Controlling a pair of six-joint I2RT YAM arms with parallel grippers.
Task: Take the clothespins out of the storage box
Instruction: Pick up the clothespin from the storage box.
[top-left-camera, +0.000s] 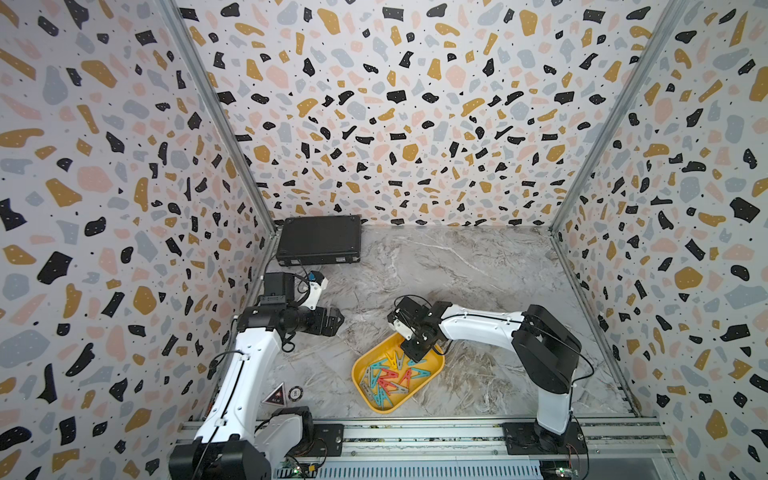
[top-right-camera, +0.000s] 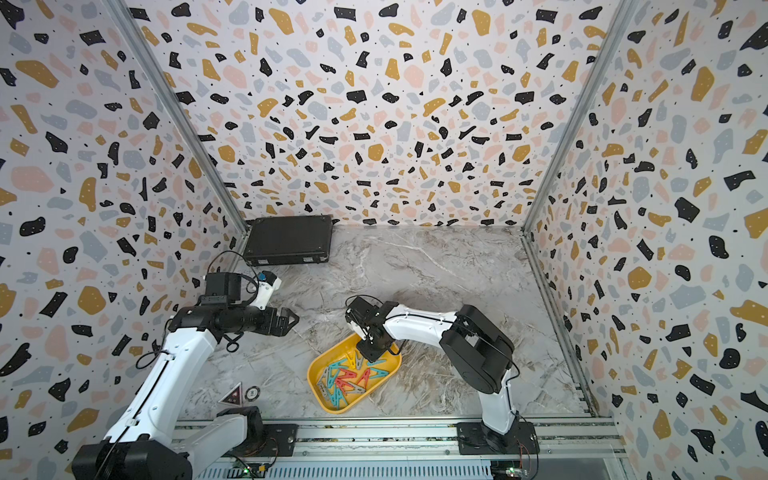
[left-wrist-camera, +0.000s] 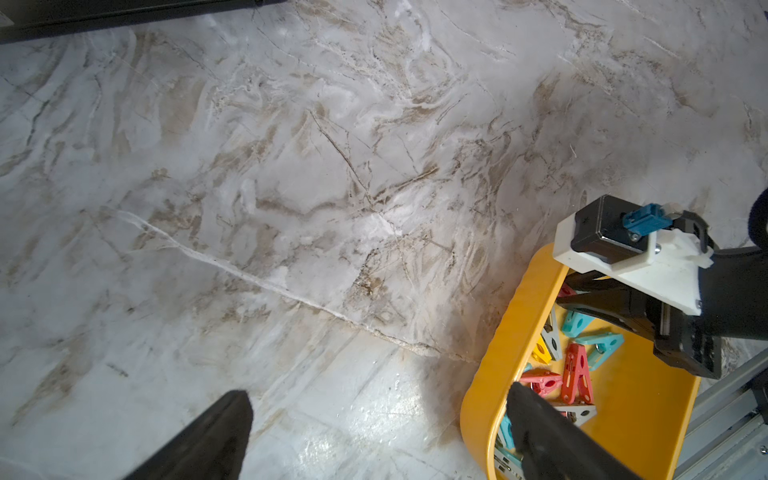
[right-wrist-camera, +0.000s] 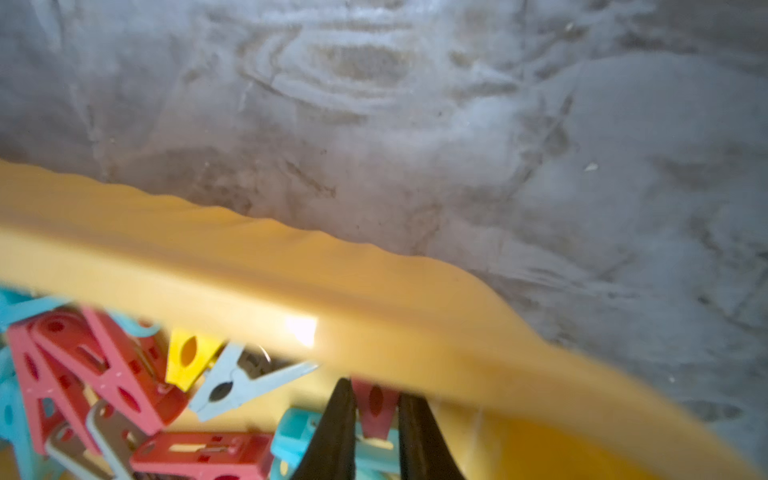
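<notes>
Red peg (right-wrist-camera: 376, 411) pinched between right gripper (right-wrist-camera: 374, 390) fingers, low inside yellow tray (top-left-camera: 376, 353) with the other pegs (top-left-camera: 386, 380), near table (top-left-camera: 457, 270) front edge. Left gripper (top-left-camera: 337, 322) spread wide, hovering left of tray.

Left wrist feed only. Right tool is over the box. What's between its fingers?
Observer: A red pin, per the right wrist view, with the right tool close to the box wall. Clamped or not, I can't tell.
Operator: Any out yet?
Observer: No. In both top views, all the pins that show are inside the box.
Operator: Am I touching the box?
Observer: No. In a top view the left tool hangs open above the table, apart from the box.
</notes>
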